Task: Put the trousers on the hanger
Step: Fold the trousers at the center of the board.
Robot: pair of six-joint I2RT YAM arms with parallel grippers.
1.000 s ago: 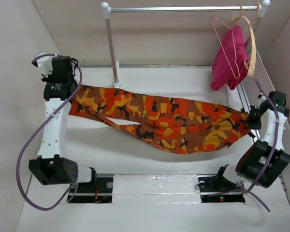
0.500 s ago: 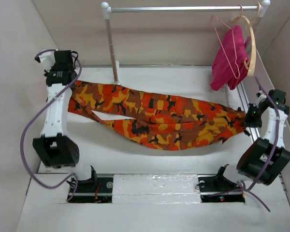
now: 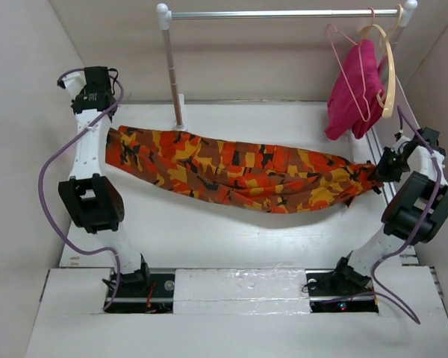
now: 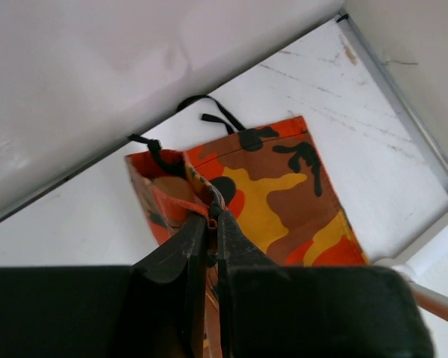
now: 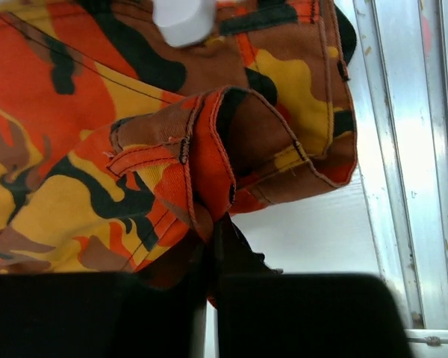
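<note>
Camouflaged in orange, red, yellow and dark brown, the trousers (image 3: 239, 168) hang bunched lengthwise, sagging over the surface (image 3: 209, 231). The left tool (image 4: 211, 216) is clamped tight on one end, the right tool (image 5: 213, 224) on the other. The hanger (image 3: 333, 33) hangs on the rail (image 3: 284, 13), apart from them.

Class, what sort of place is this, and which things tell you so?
Likely a robot lab's clothes-hanging bench: a walled white table, a clothes rail with a pink hanger, and two arms holding trousers.
</note>
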